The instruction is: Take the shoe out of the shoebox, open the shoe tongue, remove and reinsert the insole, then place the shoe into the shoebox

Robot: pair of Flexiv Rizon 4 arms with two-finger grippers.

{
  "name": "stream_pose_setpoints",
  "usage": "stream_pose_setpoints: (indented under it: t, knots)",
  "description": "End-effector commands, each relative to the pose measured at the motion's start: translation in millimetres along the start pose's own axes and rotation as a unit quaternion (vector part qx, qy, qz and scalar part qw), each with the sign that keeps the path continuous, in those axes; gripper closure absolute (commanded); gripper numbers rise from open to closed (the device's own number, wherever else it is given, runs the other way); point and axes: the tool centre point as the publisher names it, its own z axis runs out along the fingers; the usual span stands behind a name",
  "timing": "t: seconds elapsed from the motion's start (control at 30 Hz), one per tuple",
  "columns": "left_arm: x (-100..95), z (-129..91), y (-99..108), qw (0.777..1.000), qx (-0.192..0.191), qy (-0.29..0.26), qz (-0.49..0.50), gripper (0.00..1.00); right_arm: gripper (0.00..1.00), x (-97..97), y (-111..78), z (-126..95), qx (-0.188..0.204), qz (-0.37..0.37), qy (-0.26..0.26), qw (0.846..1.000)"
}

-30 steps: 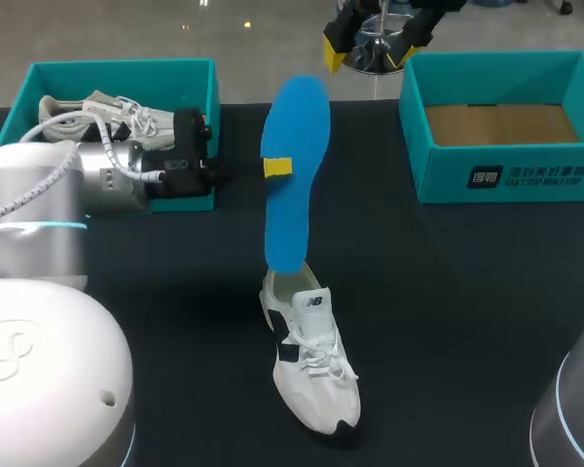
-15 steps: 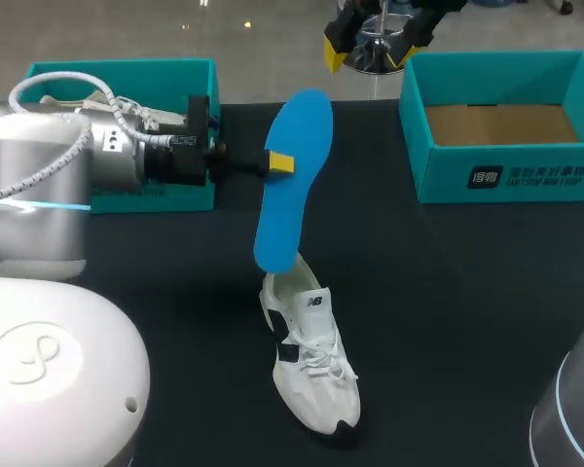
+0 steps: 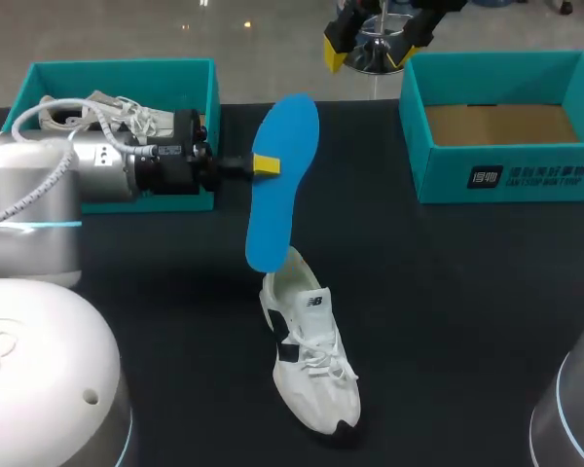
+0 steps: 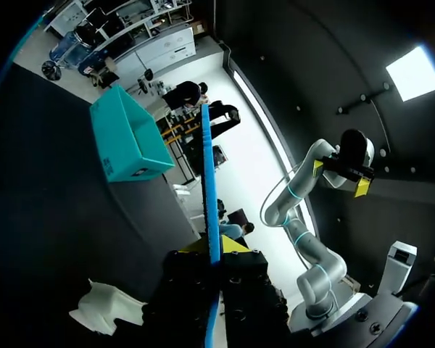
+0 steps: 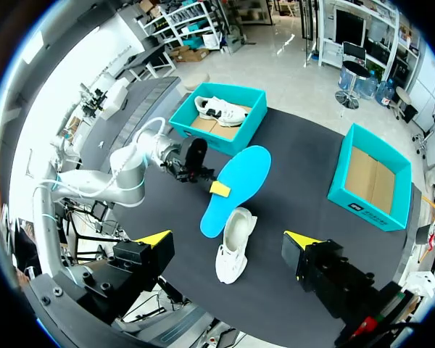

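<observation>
The left end effector [image 3: 265, 165] is clamping the blue insole [image 3: 277, 209] above the white sneaker [image 3: 311, 360]
On the table [image 3: 467, 292] two teal shoeboxes are standing, the left shoebox [image 3: 117, 70] holding a second sneaker [image 3: 127, 109] and the right shoebox [image 3: 448, 175] empty; the single insole is hanging at the shoe's opening, likely for reinsertion, and the right end effector [image 3: 375, 41] is waiting high, fingers apart

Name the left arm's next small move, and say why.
Probably ease the insole down so that its lower end enters the shoe opening. The left tool is shut on the insole's middle and holds it nearly upright, fully out of the shoe, with its lower end right at the heel opening. Reinserting seems to be next.
</observation>
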Motion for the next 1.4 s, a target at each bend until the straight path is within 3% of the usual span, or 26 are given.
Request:
stream_pose_setpoints:
  t: [0.03, 0.23, 0.47, 0.7, 1.4]
  knots:
    - [-1.9, 0, 0, 1.000, 0.005, 0.004, 0.001, 1.00, 0.00, 0.2, 1.6, 0, 0.001, 0.000, -0.001, 1.000]
    - [-1.9, 0, 0, 1.000, 0.005, 0.004, 0.001, 1.00, 0.00, 0.2, 1.6, 0, 0.001, 0.000, -0.001, 1.000]
    - [-1.9, 0, 0, 1.000, 0.005, 0.004, 0.001, 1.00, 0.00, 12.7, -13.3, -3, -0.014, 0.047, -0.049, 0.998]
    - [-1.9, 0, 0, 1.000, 0.005, 0.004, 0.001, 1.00, 0.00, 26.1, -25.6, -2, -0.023, 0.053, -0.055, 0.997]
    - [-1.9, 0, 0, 1.000, 0.005, 0.004, 0.001, 1.00, 0.00, 23.5, -29.1, -1, -0.018, 0.072, -0.045, 0.996]
